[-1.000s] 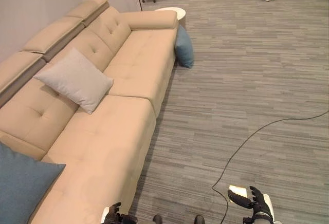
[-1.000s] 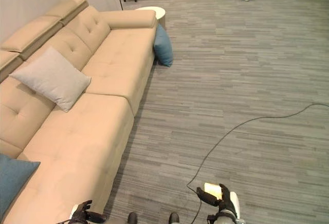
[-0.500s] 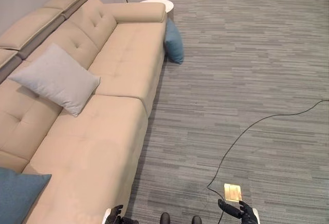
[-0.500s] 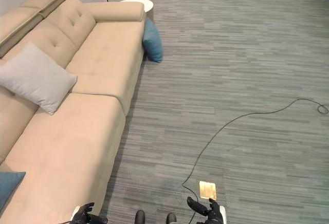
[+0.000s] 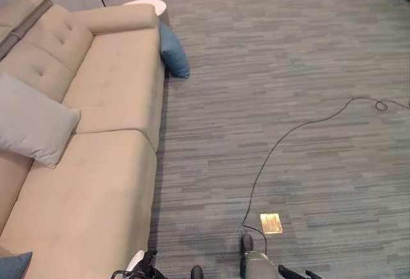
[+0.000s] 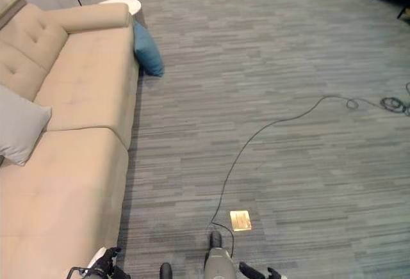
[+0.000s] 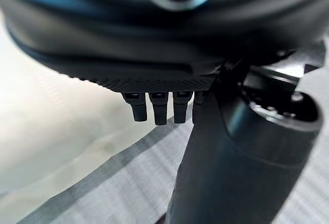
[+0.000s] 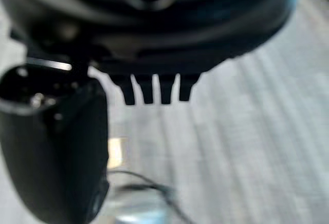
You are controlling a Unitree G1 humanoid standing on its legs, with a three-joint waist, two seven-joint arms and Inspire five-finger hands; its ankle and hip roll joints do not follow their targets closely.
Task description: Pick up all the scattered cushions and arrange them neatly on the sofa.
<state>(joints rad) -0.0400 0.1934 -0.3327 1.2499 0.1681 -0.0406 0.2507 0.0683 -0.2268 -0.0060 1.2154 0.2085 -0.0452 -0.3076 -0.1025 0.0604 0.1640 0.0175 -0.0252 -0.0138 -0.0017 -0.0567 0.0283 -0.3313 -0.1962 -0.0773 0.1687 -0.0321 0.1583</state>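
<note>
Both hands hang low and empty with fingers relaxed and straight, the left hand [image 7: 159, 106] beside the front edge of the beige sofa [image 5: 109, 87] and the right hand [image 8: 154, 88] over the grey carpet [image 5: 288, 100]. A blue cushion [image 5: 173, 50] stands on the carpet leaning against the sofa's far end, just below the armrest. A light grey cushion [image 5: 32, 125] rests against the sofa's backrest, and the corner of another blue cushion [image 5: 13, 267] shows on the near seat.
</note>
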